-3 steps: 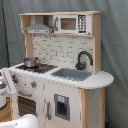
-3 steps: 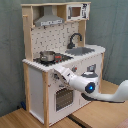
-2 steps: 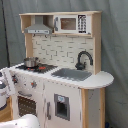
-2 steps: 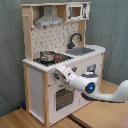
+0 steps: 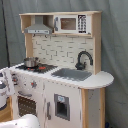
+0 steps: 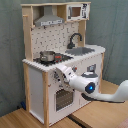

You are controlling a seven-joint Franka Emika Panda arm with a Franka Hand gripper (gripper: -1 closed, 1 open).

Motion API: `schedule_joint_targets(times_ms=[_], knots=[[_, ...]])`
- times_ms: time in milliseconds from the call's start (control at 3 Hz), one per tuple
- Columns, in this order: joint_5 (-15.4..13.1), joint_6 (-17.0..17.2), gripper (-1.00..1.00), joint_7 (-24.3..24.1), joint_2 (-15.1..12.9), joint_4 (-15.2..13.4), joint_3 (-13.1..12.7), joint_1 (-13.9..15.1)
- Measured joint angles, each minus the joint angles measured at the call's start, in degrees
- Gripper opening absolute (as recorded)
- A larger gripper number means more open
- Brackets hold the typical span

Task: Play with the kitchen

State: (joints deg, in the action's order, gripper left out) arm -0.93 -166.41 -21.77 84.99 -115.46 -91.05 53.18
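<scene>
The kitchen [image 5: 60, 95] is a white and light-wood toy unit with a tile-patterned back, seen in both exterior views. It has a grey hood [image 5: 38, 28], a black faucet [image 5: 83, 59], a sink [image 5: 73, 74] and a small metal pot [image 5: 31, 62] on the red-ringed stove [image 5: 42, 67]. In the second exterior view my gripper [image 6: 61, 74] is at the kitchen's [image 6: 35, 85] front panel, at the knob row just above the oven door [image 6: 63, 98]. The white arm [image 6: 90, 86] reaches in from the second exterior view's lower right. In the first exterior view only part of the arm [image 5: 7, 83] shows at the left edge.
A toy microwave [image 5: 71, 23] sits in the upper shelf beside the hood. The kitchen stands on a wooden floor [image 6: 20, 120] in front of a grey-green curtain [image 6: 10, 50]. A rounded counter end [image 5: 102, 78] sticks out on the first exterior view's right.
</scene>
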Motion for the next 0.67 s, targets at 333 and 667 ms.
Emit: schedule_joint_targets(times_ms=[333,667], knots=[[-0.29,1.48,1.0,1.04,0.06,-1.61,-0.18,-3.2],[-0.29,1.91,1.0,1.04,0.06,-5.86,-0.16,-7.28]])
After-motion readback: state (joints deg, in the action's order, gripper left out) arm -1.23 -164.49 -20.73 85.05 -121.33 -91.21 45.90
